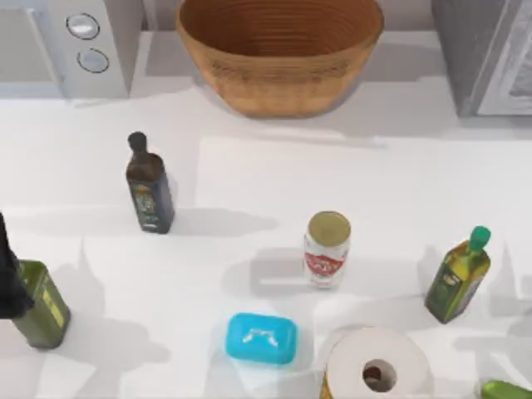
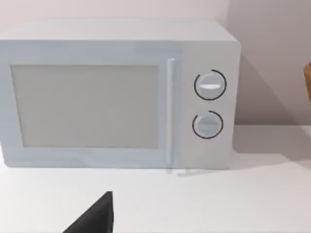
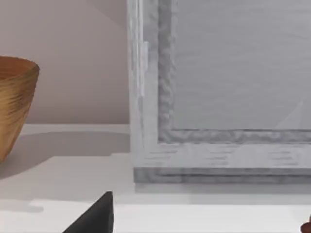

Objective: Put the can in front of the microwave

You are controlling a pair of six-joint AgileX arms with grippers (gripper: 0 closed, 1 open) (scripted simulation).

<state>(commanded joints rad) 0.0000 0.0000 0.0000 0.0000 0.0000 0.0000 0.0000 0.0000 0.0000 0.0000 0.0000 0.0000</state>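
The can (image 1: 327,249) stands upright near the middle of the table, white with a red label and a dull gold lid. Nothing is holding it. The microwave (image 1: 71,46) sits at the back left with two round silver dials; in the left wrist view the microwave (image 2: 116,97) faces the camera, with bare table before it. My left arm (image 1: 10,274) is a dark shape at the table's left edge, far from the can. A dark piece of my left gripper (image 2: 97,216) shows low in its wrist view, and a piece of my right gripper (image 3: 97,216) shows likewise.
A wicker basket (image 1: 278,50) stands at the back centre and a darker grey box (image 1: 490,54) at the back right. A dark bottle (image 1: 150,187), two olive-oil bottles (image 1: 459,278) (image 1: 40,306), a blue block (image 1: 261,338) and a paper roll (image 1: 378,370) surround the can.
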